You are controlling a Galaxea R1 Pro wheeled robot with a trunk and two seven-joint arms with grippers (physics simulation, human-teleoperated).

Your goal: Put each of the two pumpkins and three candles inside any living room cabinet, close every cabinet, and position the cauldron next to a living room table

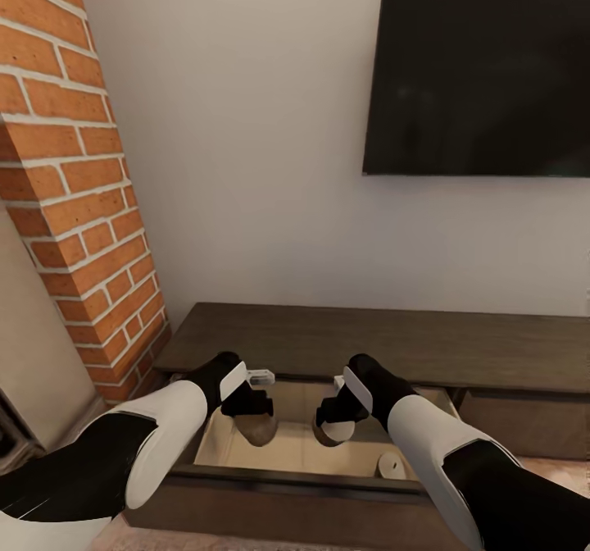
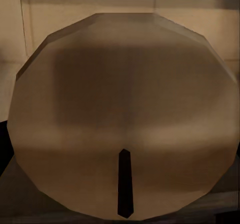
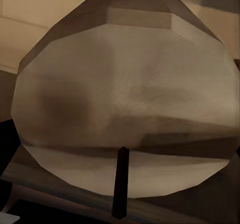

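A white wall with a dark screen [image 1: 479, 71] and a brick column [image 1: 78, 182] stands behind the low dark-brown cabinet [image 1: 369, 342], whose drawer [image 1: 246, 444] is pulled open. Over its pale interior, the left tool [image 1: 256, 421] pinches a tan candle [image 1: 259, 430] and the right tool [image 1: 336, 424] pinches another candle [image 1: 334, 432]. A third candle [image 1: 390, 464] stands upright in the drawer near its front right corner.

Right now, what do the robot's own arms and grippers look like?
Both arms have glossy white shells with black segments nearer the body and black wrists. The left gripper and right gripper are black and blocky, each with a white panel on the wrist and a small pale bracket.
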